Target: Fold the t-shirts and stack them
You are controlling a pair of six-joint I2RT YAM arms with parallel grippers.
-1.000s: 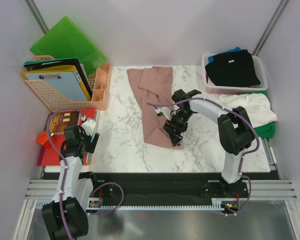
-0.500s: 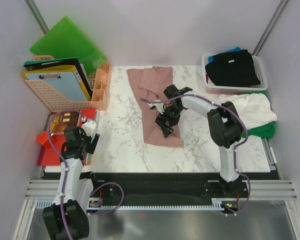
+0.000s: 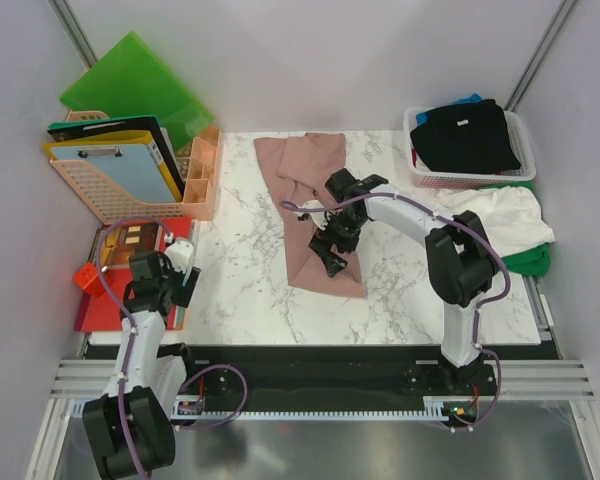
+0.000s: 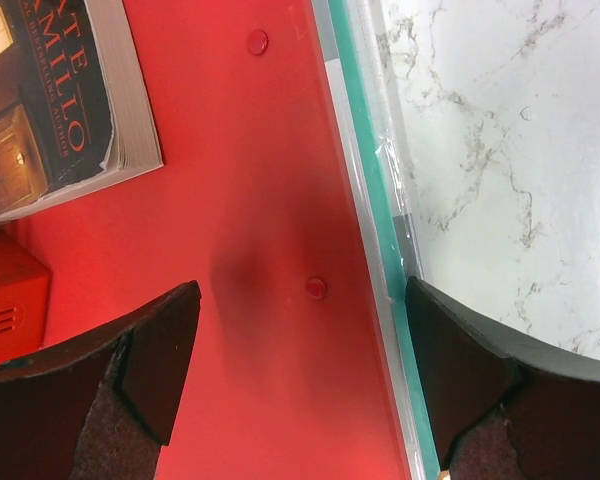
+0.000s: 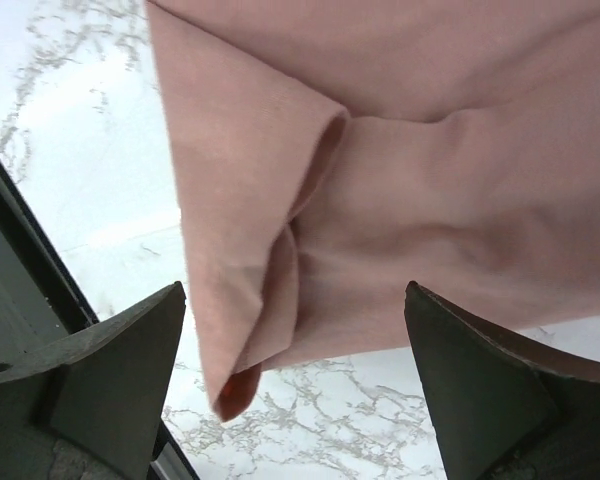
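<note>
1. In the middle of the table (image 3: pixel 240 285) you have one shirt (image 3: pixel 302 250) lying flat. It runs from the far edge toward the near one.
2. The right gripper (image 5: pixel 295 305) hangs over the near half of that shirt.
3. At the far right corner sits a basket (image 3: pixel 470 181) with more shirts (image 3: pixel 470 135) in it.
4. Just in front of the basket lies a loose heap of shirts (image 3: pixel 500 215).
5. On your far left stands a file rack (image 3: pixel 110 195) — a folder (image 3: pixel 130 85) leans behind it.
6. In front of the rack lies a flat folder (image 3: pixel 100 312) with a book (image 3: pixel 130 245) on it — the left gripper (image 4: pixel 300 335) hangs over its right edge.
</note>
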